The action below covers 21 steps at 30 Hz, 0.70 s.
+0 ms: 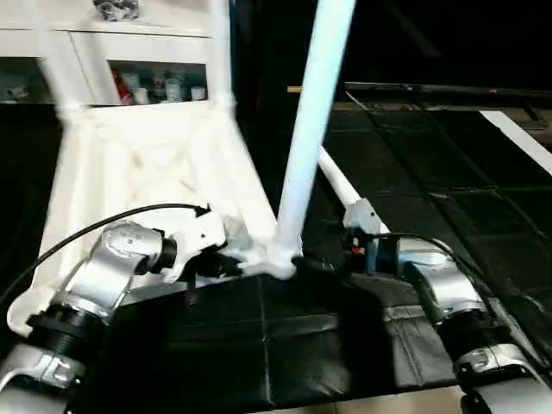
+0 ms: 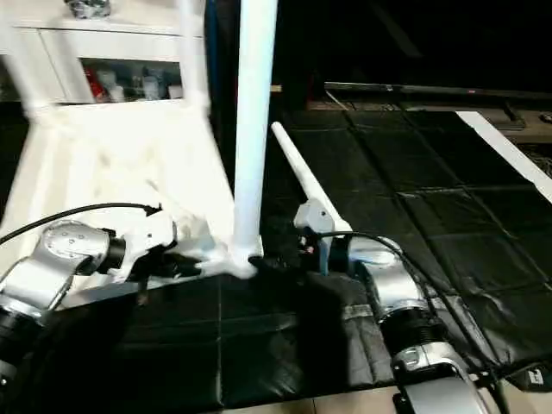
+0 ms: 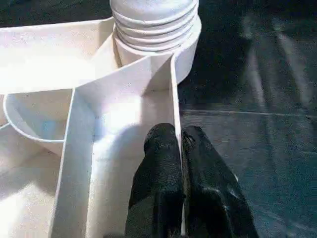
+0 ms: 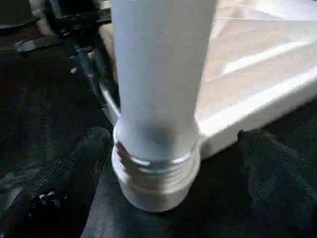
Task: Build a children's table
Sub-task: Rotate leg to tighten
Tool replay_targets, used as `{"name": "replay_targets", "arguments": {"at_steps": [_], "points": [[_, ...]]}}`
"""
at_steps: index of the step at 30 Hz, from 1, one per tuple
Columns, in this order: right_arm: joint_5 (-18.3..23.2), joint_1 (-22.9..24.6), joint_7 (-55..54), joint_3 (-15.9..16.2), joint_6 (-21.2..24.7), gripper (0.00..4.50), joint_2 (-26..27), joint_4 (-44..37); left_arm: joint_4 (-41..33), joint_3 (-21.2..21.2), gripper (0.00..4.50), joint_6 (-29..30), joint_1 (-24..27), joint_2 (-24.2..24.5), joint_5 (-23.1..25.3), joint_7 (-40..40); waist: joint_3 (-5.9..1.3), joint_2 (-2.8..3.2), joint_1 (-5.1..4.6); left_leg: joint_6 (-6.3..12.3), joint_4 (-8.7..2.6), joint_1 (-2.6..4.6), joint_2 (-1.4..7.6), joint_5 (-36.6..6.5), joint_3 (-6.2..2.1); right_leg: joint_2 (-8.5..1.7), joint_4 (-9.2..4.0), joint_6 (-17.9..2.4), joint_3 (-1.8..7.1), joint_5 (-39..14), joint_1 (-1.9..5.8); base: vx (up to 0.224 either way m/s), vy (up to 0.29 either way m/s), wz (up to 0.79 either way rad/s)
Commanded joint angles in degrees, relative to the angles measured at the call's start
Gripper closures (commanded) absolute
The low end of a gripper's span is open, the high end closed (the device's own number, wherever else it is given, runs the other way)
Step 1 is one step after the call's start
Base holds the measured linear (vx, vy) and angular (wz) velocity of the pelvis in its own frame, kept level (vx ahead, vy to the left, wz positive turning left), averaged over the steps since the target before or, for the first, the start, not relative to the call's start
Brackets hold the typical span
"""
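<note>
The left pincer (image 3: 179, 148) is clamped tight on a thin rib of the upturned table top (image 1: 147, 164), beside its corner socket. The right pincer (image 4: 168, 163) gapes wide, its fingers (image 4: 64, 168) flanking the upright leg (image 1: 310, 129) without touching. Three legs stand upward; a fourth leg (image 2: 297, 177) lies on the black floor mat (image 2: 414, 198)

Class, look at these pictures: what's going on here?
A robot is assembling a white table. The tabletop lies upside down on a black mat. The left end effector is shut on a rib at its near corner. The right end effector is open around a leg standing in that corner socket, threads showing. Another leg lies on the mat.
</note>
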Motion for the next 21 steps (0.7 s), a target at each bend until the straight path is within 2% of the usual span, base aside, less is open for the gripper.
{"name": "replay_targets", "arguments": {"at_steps": [1, 3, 6, 9, 11, 13, 16, 19, 21], "points": [[-0.57, -0.16, 2.32, 1.23, -1.29, 0.05, -0.54, -1.05, -0.51, -2.89, 4.5, -2.63, -1.62, -0.98, 0.06, -3.45, -4.06, 1.2, -0.46, 1.27, -3.83, 0.79, 1.99, -13.41, -0.33, -5.11, -4.61, -8.95, 3.66, -15.37, 2.8, 0.0, 0.0, 0.0], [-1.52, -0.26, 4.65, 2.89, -2.01, 0.05, -0.73, -0.9, 0.33, -3.56, 4.5, -4.43, -2.18, -1.33, 0.43, -4.49, -4.06, 1.16, -0.02, 1.18, -3.82, 0.86, 2.04, -13.65, -0.29, -5.11, -4.59, -8.84, 3.67, -15.69, 2.74, 0.0, 0.0, 0.0], [-2.23, -0.41, 6.58, 4.6, -2.08, 0.05, -1.14, -0.73, 0.73, -4.24, 4.5, -5.84, -2.55, -1.51, 0.44, -5.81, -4.1, 1.17, 0.1, 1.08, -3.85, 0.72, 2.09, -13.36, -0.39, -5.19, -4.54, -8.72, 3.63, -15.84, 2.86, 0.0, 0.0, 0.0], [-2.04, -0.94, 7.3, 4.78, -1.75, 0.05, -0.92, -0.03, 0.79, -4.84, 4.5, -6.8, -2.62, -1.32, 0.77, -6.73, -4.13, 1.04, 0.09, 0.92, -3.89, 0.65, 2.11, -13.19, -0.42, -5.28, -4.52, -8.58, 3.66, -15.93, 2.95, 0.0, 0.0, 0.0], [-1.73, -1.35, 7.9, 4.44, -1.3, 0.41, -0.77, 0.49, 1.08, -5.12, 4.5, -7.5, -2.71, -1.13, 0.86, -7.12, -4.13, 1.02, 0.11, 1.01, -3.87, 0.63, 2.06, -13.07, -0.4, -5.26, -4.53, -8.51, 3.65, -16.01, 2.96, 0.0, 0.0, 0.0], [-0.88, -1.71, 9.48, 4.39, -0.61, 0.44, -0.94, 0.86, 1.57, -5.38, 4.5, -8.25, -2.94, -0.86, 0.83, -7.68, -4.16, 1.01, 0.1, 1.06, -3.84, 0.6, 2.09, -12.98, -0.42, -5.23, -4.48, -8.54, 3.63, -15.98, 2.96, 0.0, 0.0, 0.0], [0.57, -1.52, 11.73, 4.23, 1.31, 0.82, -1.35, 0.19, 2.11, -5.37, 4.5, -8.71, -3.24, -0.61, 0.8, -8.06, -4.19, 1.05, 0.13, 1.32, -3.81, 0.61, 2.17, -12.67, -0.39, -5.22, -4.37, -8.88, 3.63, -15.11, 2.98, 0.0, 0.0, 0.0], [1.13, -1.33, 12.91, 4.27, 2.09, 0.91, -1.69, -0.21, 2.72, -5.33, 4.5, -9.07, -3.45, -0.53, 0.77, -8.37, -4.2, 1.05, 0.12, 1.3, -3.82, 0.55, 2.17, -12.46, -0.41, -5.16, -4.27, -9.11, 3.57, -14.49, 2.98, 0.0, 0.0, 0.0], [1.31, -1.18, 13.56, 4.3, 2.59, 1.29, -1.89, -0.48, 3.08, -5.29, 4.5, -9.3, -3.56, -0.5, 0.77, -8.55, -4.2, 1.07, 0.15, 1.26, -3.78, 0.59, 2.13, -12.6, -0.38, -5.17, -4.32, -9.14, 3.58, -14.72, 3.02, 0.0, 0.0, 0.0]]}}
